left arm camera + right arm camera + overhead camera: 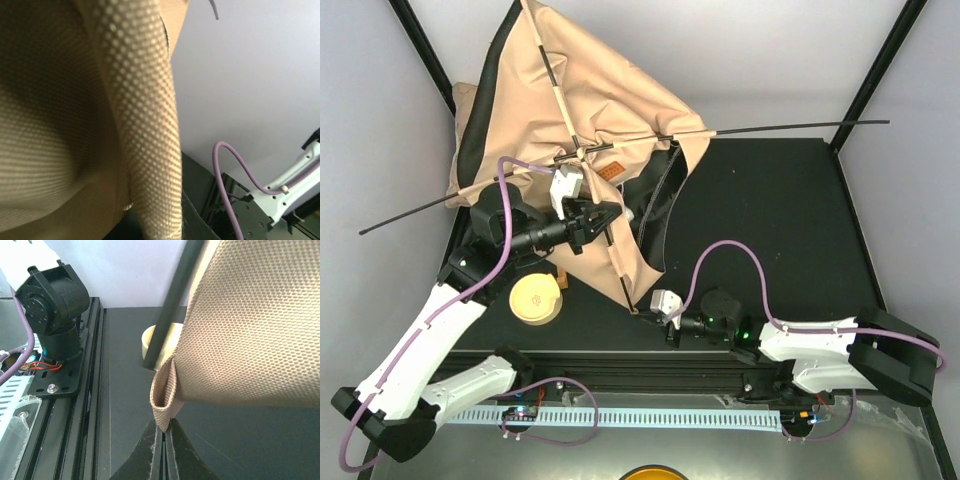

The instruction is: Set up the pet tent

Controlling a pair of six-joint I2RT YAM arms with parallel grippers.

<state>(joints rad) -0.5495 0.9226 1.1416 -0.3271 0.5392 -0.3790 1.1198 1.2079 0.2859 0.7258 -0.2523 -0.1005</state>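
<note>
Tent fabric fills most of the back-left of the black table (780, 220). The pet tent (610, 100) lies half-raised and rumpled, its upper-left edge over the beige cushion (468, 100), black lining showing at left and right edges. Thin black poles (790, 126) cross near the brown label patch (608, 172); the long one sticks out well past the canvas on both sides.

Left gripper (600, 217) sits over the canvas just below the crossing. Its wrist cam shows only cloth up close, so can't tell whether the jaws are apart or holding anything.

Right gripper (164, 432) is at the tent's front corner, jaws pinched tight on the tan webbing loop (162, 400), w/ a pole end just beside it. A round tan disc (536, 298) lies on the table near the left arm, apart from the tent.
</note>
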